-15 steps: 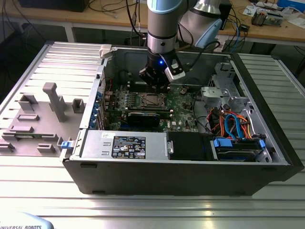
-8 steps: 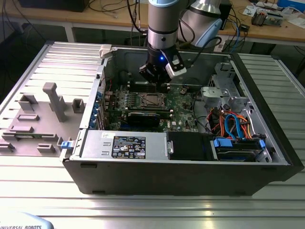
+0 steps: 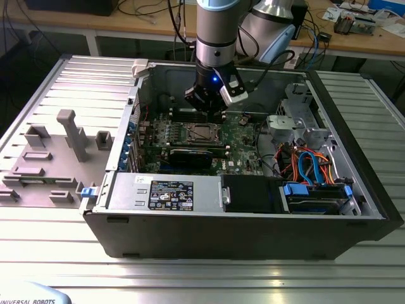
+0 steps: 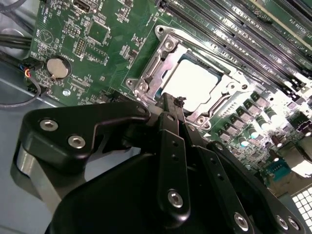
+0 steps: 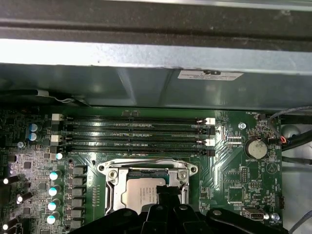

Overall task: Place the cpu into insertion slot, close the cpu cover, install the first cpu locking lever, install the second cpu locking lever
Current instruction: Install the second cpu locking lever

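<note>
Cpu seated in insertion slot | gripper poised at its rim

open space above insertion slot, graphics card just beside, case walls around

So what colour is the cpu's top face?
Silvery-grey cpu, clearest in the second wrist view.
</note>
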{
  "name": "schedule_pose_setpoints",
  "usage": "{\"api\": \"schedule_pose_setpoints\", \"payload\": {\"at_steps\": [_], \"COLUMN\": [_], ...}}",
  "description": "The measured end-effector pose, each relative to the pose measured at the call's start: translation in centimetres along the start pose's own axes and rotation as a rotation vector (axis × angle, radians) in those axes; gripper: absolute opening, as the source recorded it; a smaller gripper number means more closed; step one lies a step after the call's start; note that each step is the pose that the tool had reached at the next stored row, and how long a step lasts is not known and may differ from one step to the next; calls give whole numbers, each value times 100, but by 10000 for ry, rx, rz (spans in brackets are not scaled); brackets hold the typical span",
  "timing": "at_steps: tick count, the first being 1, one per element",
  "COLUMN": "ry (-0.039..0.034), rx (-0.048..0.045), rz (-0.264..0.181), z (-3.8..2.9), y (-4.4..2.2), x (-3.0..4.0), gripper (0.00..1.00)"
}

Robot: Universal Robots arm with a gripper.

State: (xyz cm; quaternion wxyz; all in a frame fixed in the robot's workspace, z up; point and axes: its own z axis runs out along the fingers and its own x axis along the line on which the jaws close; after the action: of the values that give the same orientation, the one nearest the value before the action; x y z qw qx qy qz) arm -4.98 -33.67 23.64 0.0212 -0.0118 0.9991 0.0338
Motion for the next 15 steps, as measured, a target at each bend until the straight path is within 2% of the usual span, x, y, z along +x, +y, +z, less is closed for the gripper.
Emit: {"api": "schedule_pose_setpoints", "payload": {"at_steps": [15], "ry": [0], "rx": [0], "rz": [-1], "z": [-2], "y": [-33], "x": [1], "gripper": [11]}}
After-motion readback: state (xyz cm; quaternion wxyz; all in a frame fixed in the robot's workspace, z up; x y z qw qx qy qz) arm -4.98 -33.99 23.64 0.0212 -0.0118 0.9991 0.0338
